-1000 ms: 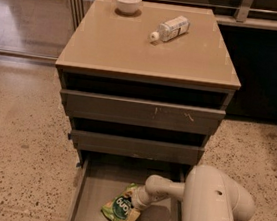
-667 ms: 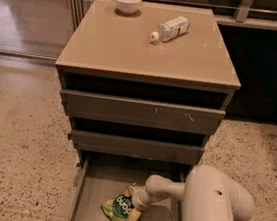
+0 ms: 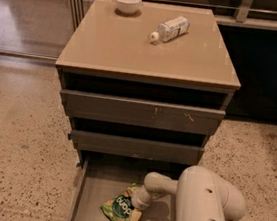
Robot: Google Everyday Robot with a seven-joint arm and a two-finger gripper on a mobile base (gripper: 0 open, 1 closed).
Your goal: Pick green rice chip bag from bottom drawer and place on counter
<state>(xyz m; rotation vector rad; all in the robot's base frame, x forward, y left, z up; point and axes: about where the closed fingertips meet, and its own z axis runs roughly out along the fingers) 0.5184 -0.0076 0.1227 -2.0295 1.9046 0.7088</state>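
The green rice chip bag point(image 3: 120, 210) lies flat on the floor of the open bottom drawer point(image 3: 95, 198), near its middle. My white arm reaches down from the lower right into the drawer. The gripper point(image 3: 136, 203) is at the bag's upper right edge, right over it. The counter point(image 3: 121, 45) is the beige top of the cabinet above the drawers.
A white bowl point(image 3: 127, 2) stands at the counter's back left. A white bottle with a label point(image 3: 169, 28) lies on its side at the counter's back middle. The two upper drawers point(image 3: 140, 113) stick out slightly above the bottom drawer. Speckled floor surrounds the cabinet.
The arm has shifted slightly left; the gripper and the bag stay nearly where they were.
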